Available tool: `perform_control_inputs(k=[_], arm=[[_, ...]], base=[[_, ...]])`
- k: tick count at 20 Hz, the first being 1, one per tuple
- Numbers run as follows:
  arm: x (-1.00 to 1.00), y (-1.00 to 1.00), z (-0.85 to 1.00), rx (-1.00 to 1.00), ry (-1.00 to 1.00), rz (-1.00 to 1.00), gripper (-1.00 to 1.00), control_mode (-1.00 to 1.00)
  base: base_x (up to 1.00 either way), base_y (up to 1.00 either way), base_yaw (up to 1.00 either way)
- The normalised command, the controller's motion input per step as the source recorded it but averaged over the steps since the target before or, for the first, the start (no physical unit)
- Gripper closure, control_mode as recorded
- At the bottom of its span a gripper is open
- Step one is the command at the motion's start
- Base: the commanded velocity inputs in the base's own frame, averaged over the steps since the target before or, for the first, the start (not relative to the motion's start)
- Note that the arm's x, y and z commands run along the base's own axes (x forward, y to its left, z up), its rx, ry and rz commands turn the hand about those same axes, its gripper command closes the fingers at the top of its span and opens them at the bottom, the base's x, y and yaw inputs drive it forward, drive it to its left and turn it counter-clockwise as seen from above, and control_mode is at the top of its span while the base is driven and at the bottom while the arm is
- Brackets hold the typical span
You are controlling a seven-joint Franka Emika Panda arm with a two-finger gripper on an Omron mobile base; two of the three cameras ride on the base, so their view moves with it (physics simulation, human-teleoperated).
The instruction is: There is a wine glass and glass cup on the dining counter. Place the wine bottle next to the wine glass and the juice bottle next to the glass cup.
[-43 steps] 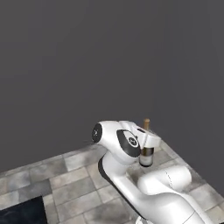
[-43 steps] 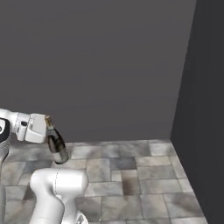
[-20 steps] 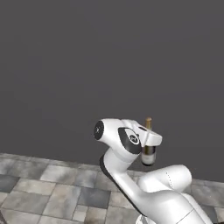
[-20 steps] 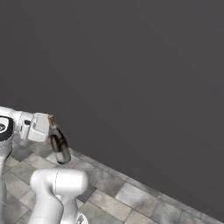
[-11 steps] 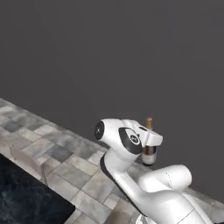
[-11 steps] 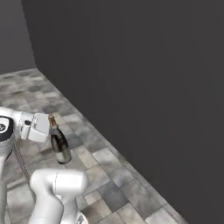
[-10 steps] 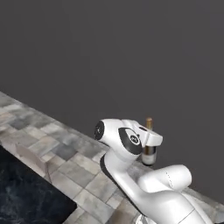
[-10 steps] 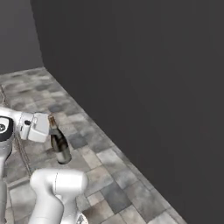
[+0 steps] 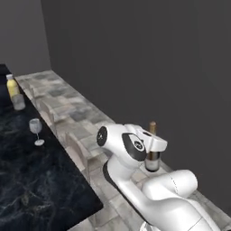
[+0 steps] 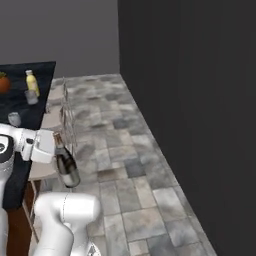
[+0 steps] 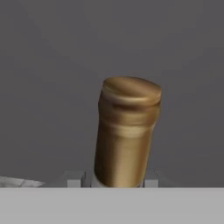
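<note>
My gripper (image 9: 152, 145) is shut on the wine bottle (image 9: 153, 157), a slim dark bottle with a tan top, and holds it upright in the air over the tiled floor, to the right of the dining counter (image 9: 40, 189). In the right base view the wine bottle (image 10: 66, 165) hangs from the gripper (image 10: 56, 150) by its neck. The hand view has the tan neck (image 11: 127, 131) between the fingertips (image 11: 74, 179). The wine glass (image 9: 36, 131) stands on the counter near its right edge. Farther back, the juice bottle (image 9: 12, 88) stands close beside the glass cup (image 9: 19, 104).
Pale chairs (image 9: 76, 151) line the counter's right side, between it and the arm. A dark wall (image 9: 135, 54) runs along the right of the tiled floor (image 10: 125, 150). A reddish round thing (image 10: 4, 83) lies at the counter's far end.
The base has turned, so the whole view has swung: the counter with the glass, cup and juice bottle has come into sight. The wine bottle stays gripped the same way.
</note>
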Motion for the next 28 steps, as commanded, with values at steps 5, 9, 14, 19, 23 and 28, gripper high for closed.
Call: perform_control_inputs(k=[5, 9, 14, 19, 23, 28], arm=[[0.00, 0.00, 0.00, 0.00, 0.00, 0.00, 1.00, 1.00], [0.00, 0.00, 0.00, 0.00, 0.00, 0.00, 1.00, 1.00], [0.00, 0.00, 0.00, 0.00, 0.00, 0.00, 1.00, 1.00], [0.00, 0.00, 0.00, 0.00, 0.00, 0.00, 1.00, 1.00], [0.00, 0.00, 0.00, 0.00, 0.00, 0.00, 1.00, 1.00], [0.00, 0.00, 0.00, 0.00, 0.00, 0.00, 1.00, 1.00]], base=[[0.60, -0.34, 0.20], [0.51, -0.50, 0.06], [0.46, -0.50, 0.11], [0.38, -0.25, 0.48], [0.44, -0.10, 0.65], [0.52, -0.04, 0.65]])
